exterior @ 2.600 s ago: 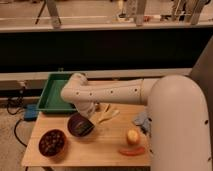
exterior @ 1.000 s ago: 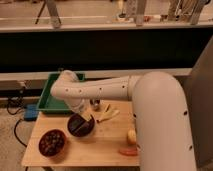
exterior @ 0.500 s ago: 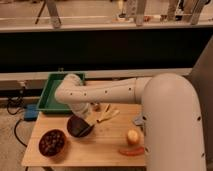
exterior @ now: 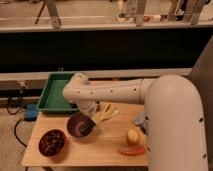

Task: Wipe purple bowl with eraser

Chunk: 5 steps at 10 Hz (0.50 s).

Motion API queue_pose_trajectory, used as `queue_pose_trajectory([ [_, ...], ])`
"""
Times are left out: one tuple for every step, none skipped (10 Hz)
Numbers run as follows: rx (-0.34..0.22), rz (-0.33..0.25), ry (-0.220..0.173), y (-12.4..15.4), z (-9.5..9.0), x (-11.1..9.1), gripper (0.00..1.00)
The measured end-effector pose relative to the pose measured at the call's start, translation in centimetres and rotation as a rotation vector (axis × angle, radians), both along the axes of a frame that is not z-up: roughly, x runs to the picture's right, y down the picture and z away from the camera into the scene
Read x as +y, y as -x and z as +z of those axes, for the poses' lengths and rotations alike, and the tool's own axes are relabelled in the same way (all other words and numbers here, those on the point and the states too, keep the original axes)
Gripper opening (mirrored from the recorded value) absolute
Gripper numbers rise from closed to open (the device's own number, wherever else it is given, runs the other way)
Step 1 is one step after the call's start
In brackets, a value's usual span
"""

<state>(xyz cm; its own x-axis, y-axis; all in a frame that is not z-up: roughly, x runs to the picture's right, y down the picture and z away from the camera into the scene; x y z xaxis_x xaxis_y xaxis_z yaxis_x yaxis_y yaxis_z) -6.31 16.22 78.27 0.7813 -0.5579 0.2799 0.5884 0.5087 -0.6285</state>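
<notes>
The purple bowl [exterior: 76, 125] sits on the wooden table [exterior: 100, 148], left of centre, tilted a little toward me. My white arm reaches in from the right and bends down over it. My gripper [exterior: 88, 123] is at the bowl's right rim, reaching into the bowl. A dark block that may be the eraser [exterior: 86, 128] shows at its tip inside the bowl.
A reddish-brown bowl [exterior: 52, 142] with dark bumpy contents stands at the front left. A green tray [exterior: 55, 94] lies at the back left. A banana [exterior: 107, 114], a yellow fruit [exterior: 132, 136], an orange-red item [exterior: 131, 150] and a bluish object [exterior: 140, 120] lie to the right.
My arm has shifted back and forth over the purple bowl, elbow swinging left then right. The bowl stays in the same place, and the gripper stays at its right rim.
</notes>
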Motion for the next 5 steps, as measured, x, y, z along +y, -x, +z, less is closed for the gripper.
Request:
queue_pose_trajectory([
  [0.005,0.004,-0.002,0.3,0.3,-0.4,0.0],
  [0.01,0.003,-0.009,0.6,0.9,-1.2,0.0],
  [0.011,0.002,-0.01,1.2,1.6,-1.9,0.0],
  [0.011,0.0,-0.01,1.7,2.0,-2.3,0.0],
  [0.009,-0.005,-0.01,2.6,2.3,-2.6,0.0],
])
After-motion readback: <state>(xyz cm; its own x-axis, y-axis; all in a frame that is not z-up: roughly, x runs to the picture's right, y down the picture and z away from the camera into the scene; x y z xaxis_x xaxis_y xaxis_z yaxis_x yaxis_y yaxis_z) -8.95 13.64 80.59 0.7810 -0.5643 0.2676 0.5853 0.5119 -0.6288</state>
